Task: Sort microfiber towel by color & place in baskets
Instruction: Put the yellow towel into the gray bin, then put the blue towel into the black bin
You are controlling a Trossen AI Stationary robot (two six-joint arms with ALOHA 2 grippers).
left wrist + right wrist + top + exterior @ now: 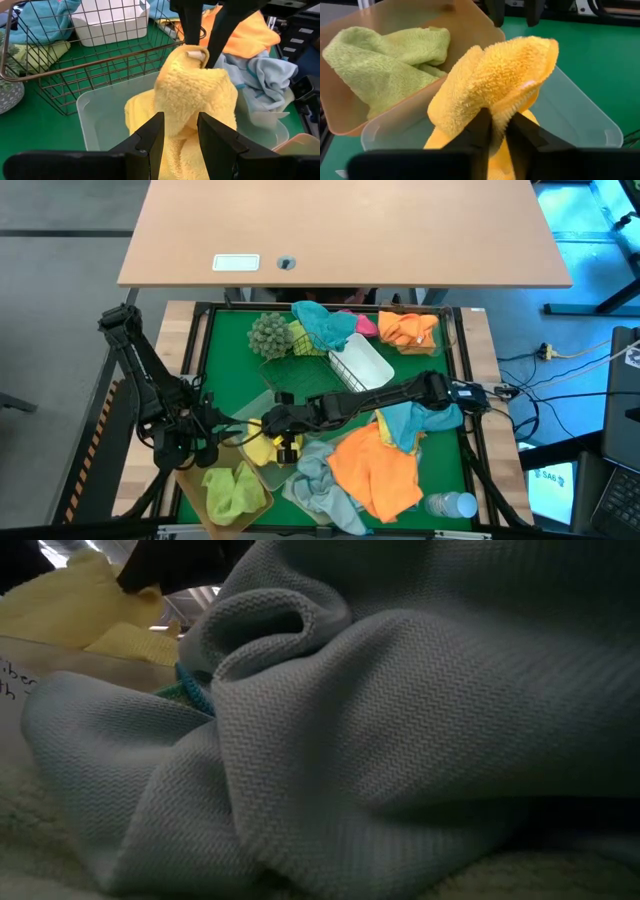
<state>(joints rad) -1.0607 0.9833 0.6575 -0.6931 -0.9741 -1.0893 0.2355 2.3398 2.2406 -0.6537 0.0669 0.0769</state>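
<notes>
I'm dropping the yellow towel (490, 85) into the frosted clear basket (580, 115). My right gripper (499, 131) pinches its fold between nearly closed fingers, directly above the basket. The left gripper (179, 131) waits opposite, fingers spread and empty. Next: release fully, lift straight up. The amber basket (470, 30) with its lime towel (385, 60) crowds one side, the wire basket (100, 60) the other

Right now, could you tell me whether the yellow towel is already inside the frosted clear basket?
Partly in: the yellow towel hangs into the frosted clear basket, its top pinched by the right gripper.
</notes>
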